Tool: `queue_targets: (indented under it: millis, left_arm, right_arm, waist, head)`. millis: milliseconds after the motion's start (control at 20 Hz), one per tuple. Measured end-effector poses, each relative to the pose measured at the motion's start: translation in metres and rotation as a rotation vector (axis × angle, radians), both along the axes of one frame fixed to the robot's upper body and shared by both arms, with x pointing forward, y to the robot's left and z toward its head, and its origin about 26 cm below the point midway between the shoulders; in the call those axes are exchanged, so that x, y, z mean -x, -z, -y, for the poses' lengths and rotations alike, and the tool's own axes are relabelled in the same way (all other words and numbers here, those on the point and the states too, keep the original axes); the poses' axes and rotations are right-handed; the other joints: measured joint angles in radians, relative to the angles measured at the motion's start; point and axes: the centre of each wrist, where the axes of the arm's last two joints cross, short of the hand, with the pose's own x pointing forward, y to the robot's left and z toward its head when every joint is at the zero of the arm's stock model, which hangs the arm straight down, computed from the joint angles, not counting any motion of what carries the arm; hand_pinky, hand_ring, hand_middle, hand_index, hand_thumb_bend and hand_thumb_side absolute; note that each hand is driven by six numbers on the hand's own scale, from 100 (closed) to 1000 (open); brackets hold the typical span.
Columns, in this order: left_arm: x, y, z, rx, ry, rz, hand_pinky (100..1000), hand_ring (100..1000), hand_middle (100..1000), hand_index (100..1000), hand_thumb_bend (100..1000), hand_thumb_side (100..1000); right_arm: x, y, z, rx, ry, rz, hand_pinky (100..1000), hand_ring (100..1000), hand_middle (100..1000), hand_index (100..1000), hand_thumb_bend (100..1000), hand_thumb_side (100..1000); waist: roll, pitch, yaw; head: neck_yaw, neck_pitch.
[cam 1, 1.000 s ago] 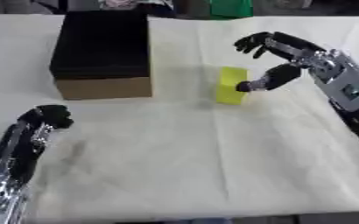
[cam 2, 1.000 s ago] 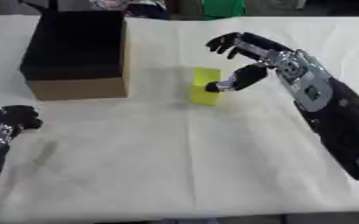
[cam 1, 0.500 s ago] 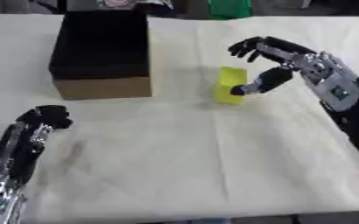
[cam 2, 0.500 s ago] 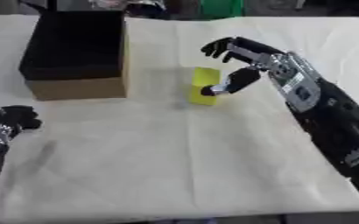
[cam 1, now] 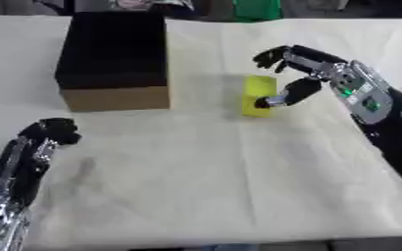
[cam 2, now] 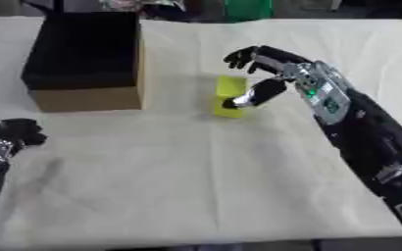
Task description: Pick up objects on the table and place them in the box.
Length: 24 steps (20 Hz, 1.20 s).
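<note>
One yellow block [cam 1: 259, 96] stands on the cloth-covered tabletop [cam 1: 204, 181], just right of the one dark open-topped box [cam 1: 114, 59] with its tan front wall, and no other loose thing shows on the cloth. The right hand [cam 1: 306, 73] has its fingers spread open over the block's far side while its thumb tip touches the block's near right face; a second ago the hand hung slightly farther right, and the block and box have not moved. The left hand [cam 1: 48, 132] rests at the lower left with fingers curled, holding nothing, its forearm cut off by the frame edge.
</note>
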Motion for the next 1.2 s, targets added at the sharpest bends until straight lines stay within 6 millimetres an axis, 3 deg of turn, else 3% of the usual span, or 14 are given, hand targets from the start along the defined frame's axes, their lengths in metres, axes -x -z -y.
queue_targets:
  millis: [700, 950, 1200]
  left_arm:
    - [0.0, 0.0, 0.0, 0.001, 0.003, 0.001, 701, 617, 591, 688, 452, 691]
    - [0.0, 0.0, 0.0, 0.001, 0.003, 0.002, 701, 617, 591, 688, 451, 691]
    - [0.0, 0.0, 0.0, 0.001, 0.004, 0.002, 700, 617, 590, 688, 452, 690]
  right_arm:
    - [-0.006, 0.011, 0.003, 0.012, 0.033, 0.003, 730, 811, 679, 861, 612, 416]
    - [-0.007, 0.012, 0.003, 0.018, 0.034, 0.023, 722, 793, 589, 799, 609, 382]
    - [-0.007, 0.012, 0.001, 0.016, 0.036, 0.045, 688, 743, 407, 635, 604, 330]
  waist:
    - [0.0, 0.0, 0.006]
    - [-0.001, 0.0, 0.008]
    - [-0.002, 0.0, 0.01]
  head:
    - [-0.005, 0.0]
    - [-0.008, 0.0]
    - [-0.008, 0.0]
